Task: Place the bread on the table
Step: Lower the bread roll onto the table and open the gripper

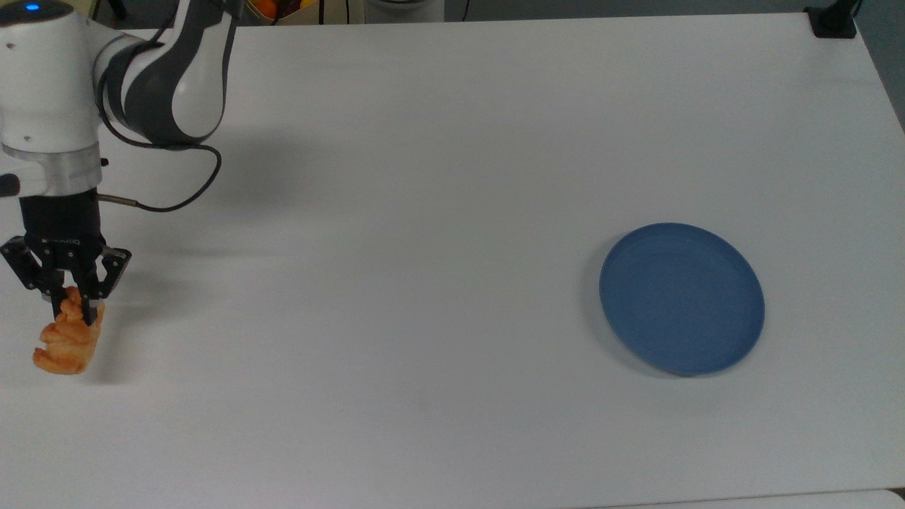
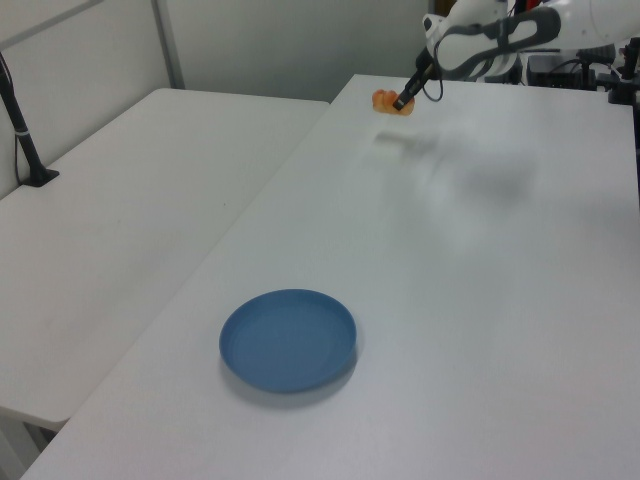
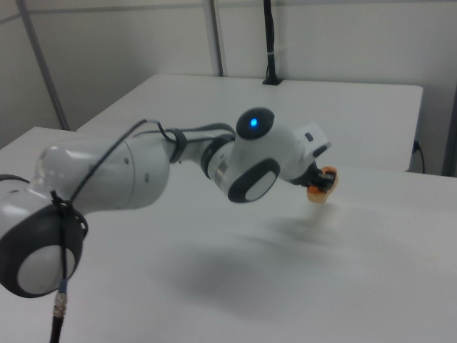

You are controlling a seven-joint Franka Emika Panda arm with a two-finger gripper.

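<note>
The bread (image 1: 66, 347), a golden-orange braided roll, hangs from my black gripper (image 1: 71, 316) at the top view's far left, just above the white table (image 1: 424, 212). The fingers are shut on the roll's upper end. In the left view the bread (image 2: 385, 101) shows near the table's far left edge under the gripper (image 2: 402, 102). In the right view the arm's white wrist covers most of the gripper, and the bread (image 3: 321, 184) sticks out past it.
A round blue plate (image 1: 681, 297) lies on the table at the top view's right, far from the gripper; the same plate (image 2: 288, 339) sits near the front in the left view. A second white table (image 2: 110, 230) adjoins at the left view's left.
</note>
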